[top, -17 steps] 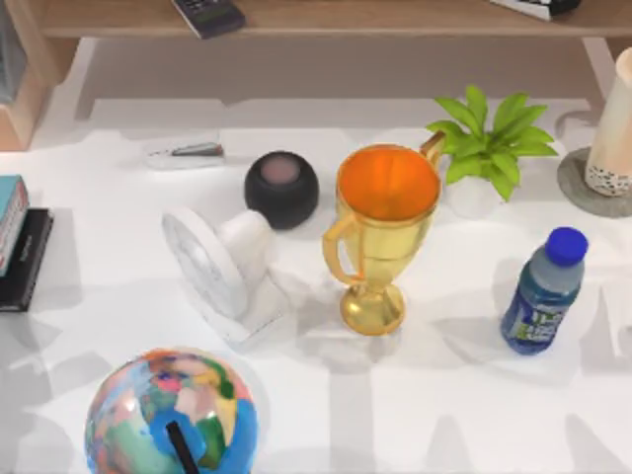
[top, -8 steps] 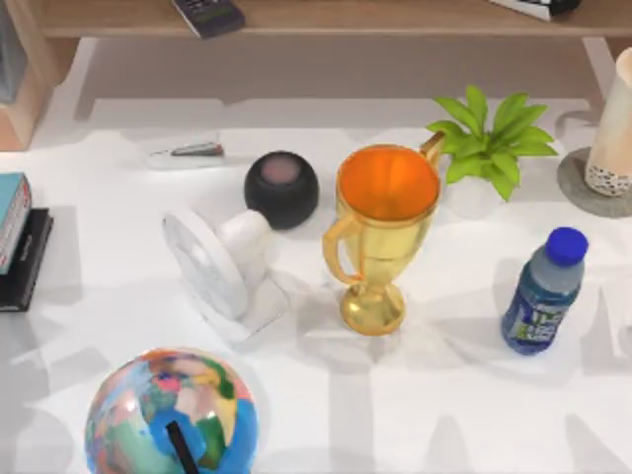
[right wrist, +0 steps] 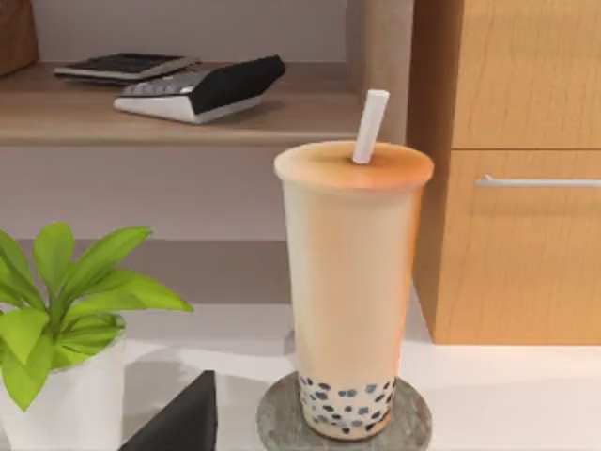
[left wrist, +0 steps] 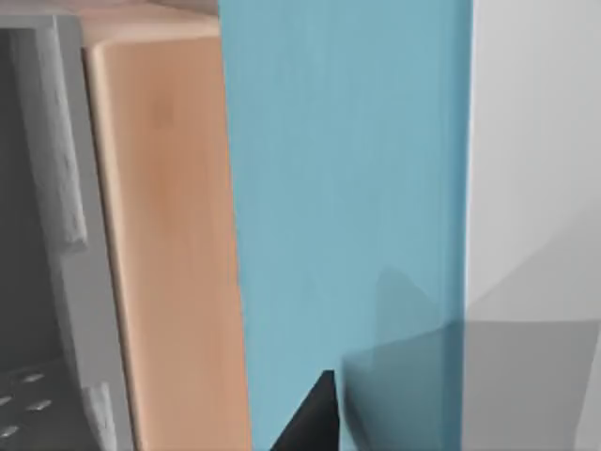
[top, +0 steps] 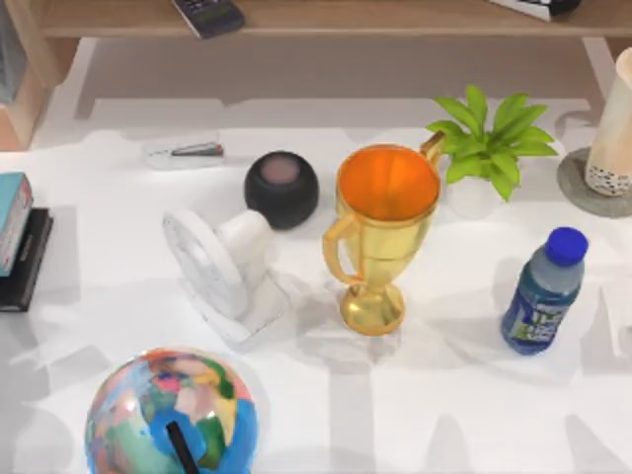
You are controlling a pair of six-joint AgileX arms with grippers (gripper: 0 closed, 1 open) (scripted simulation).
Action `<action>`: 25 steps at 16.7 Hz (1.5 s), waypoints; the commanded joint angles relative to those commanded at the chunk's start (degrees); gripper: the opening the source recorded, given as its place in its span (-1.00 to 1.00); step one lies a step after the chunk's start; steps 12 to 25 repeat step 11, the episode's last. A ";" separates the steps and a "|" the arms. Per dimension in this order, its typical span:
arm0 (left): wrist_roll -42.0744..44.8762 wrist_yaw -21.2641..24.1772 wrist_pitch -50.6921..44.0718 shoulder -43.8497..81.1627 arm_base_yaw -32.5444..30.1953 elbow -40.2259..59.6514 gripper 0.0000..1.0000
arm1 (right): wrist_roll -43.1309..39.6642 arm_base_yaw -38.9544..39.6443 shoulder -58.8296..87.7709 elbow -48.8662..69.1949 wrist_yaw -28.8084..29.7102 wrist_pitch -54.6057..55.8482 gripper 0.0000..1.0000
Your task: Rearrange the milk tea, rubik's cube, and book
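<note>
The milk tea [top: 614, 128] stands upright on a grey coaster [top: 583, 188] at the table's far right edge. In the right wrist view the milk tea [right wrist: 352, 282] is straight ahead with its white straw and dark pearls, and a dark tip of my right gripper [right wrist: 183, 423] shows short of it, apart from the cup. The teal book [top: 10, 222] lies on a flat black book [top: 25, 262] at the left edge. In the left wrist view the book's teal cover [left wrist: 347, 188] is very close, with a dark tip of my left gripper [left wrist: 310, 423] against it. The rubik's cube is out of view.
A gold trophy [top: 380, 232] stands mid-table, with a blue-capped bottle [top: 541, 296] to its right. A potted plant [top: 489, 148], black speaker [top: 281, 188], white fan [top: 222, 262], stapler [top: 188, 151] and globe [top: 168, 415] fill the table. A wooden cabinet [right wrist: 526, 188] rises behind the cup.
Soft shadows shift slightly over the white table. The objects in the top view stay where they were.
</note>
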 joint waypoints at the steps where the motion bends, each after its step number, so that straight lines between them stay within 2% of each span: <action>1: 0.00 0.00 0.00 0.00 0.00 0.00 0.36 | 0.00 0.00 0.00 0.00 0.00 0.00 1.00; 5: 0.00 0.00 0.00 0.00 0.00 0.00 0.96 | 0.00 0.00 0.00 0.00 0.00 0.00 1.00; 6: 0.00 0.00 0.00 0.00 0.00 0.00 1.00 | 0.00 0.00 0.00 0.00 0.00 0.00 1.00; 25: 0.00 0.00 0.00 0.00 0.00 0.00 1.00 | 0.00 0.00 0.00 0.00 0.00 0.00 1.00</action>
